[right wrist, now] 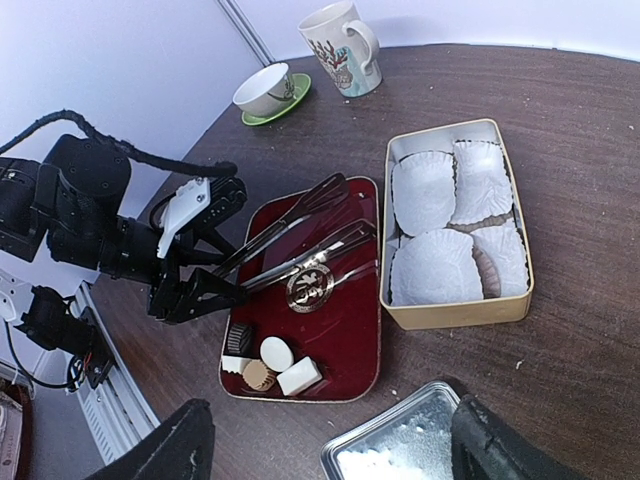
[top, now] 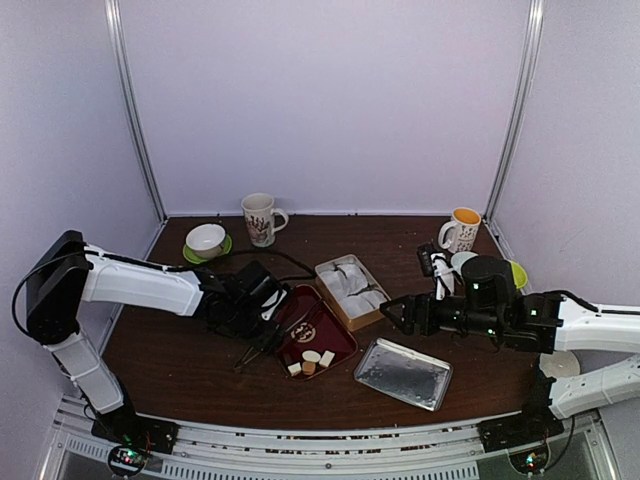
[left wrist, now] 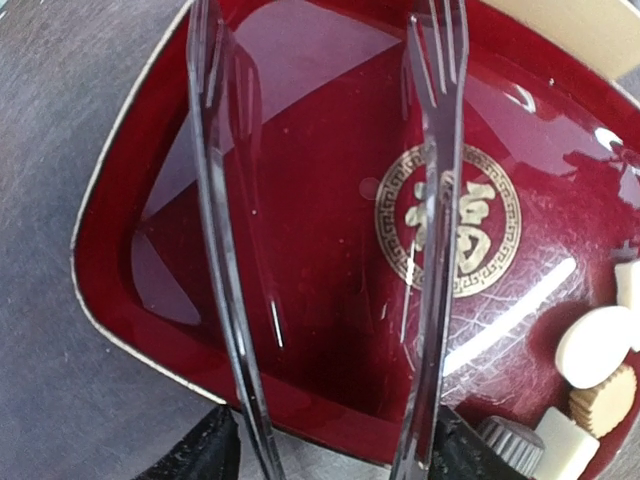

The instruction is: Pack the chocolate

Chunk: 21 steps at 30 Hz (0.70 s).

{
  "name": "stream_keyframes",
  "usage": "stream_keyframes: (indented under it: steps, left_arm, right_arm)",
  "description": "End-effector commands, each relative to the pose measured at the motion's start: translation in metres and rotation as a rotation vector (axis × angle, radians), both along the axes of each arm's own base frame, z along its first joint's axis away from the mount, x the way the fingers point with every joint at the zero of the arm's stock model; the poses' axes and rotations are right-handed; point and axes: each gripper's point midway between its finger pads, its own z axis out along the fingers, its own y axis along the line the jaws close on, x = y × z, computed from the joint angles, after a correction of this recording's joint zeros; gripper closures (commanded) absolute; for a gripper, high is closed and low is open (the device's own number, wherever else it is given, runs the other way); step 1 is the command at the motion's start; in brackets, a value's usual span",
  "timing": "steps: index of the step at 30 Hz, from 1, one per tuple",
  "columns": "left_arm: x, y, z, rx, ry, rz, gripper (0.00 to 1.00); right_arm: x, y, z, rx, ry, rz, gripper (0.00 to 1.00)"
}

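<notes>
Dark wooden tabletop (top: 180, 370); left gripper (top: 258, 315) is clasping clear plastic tongs (left wrist: 225, 250) over glossy red tray (top: 325, 320); right gripper (top: 392, 312) is gaping.

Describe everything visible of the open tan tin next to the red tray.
The tan rectangular metal tin has rounded corners and low walls, silvery inside. It sits flat and open on the dark wooden table, no lid on it. Four crumpled white paper liners fill it, two by two. Its long side runs close along the glossy red tray; whether they touch is unclear.
</notes>
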Motion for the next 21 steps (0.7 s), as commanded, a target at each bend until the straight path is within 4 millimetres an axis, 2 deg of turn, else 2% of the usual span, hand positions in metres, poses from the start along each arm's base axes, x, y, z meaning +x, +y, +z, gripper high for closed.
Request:
stream_keyframes:
  steps: [1, 12, 15, 18, 21]
  left_arm:
    - [-0.001, -0.004, -0.007, -0.003, 0.012, -0.012, 0.46]
    - [0.002, -0.003, -0.015, 0.059, -0.013, -0.006, 0.47]
    - [0.002, -0.005, -0.016, 0.064, -0.016, -0.006, 0.42]
    - [0.001, -0.006, -0.017, 0.066, -0.017, -0.009, 0.42]
    - [0.001, -0.005, -0.018, 0.077, -0.020, -0.008, 0.46]
  right_arm:
    - [0.004, 0.002, 0.014, 0.015, -0.030, -0.009, 0.18]
    - [0.004, 0.001, 0.014, 0.018, -0.030, -0.013, 0.18]
    - [0.004, -0.001, 0.015, 0.017, -0.033, -0.016, 0.18]
    - [0.003, -0.002, 0.015, 0.014, -0.033, -0.018, 0.18]
    - [0.003, -0.004, 0.014, 0.011, -0.034, -0.023, 0.18]
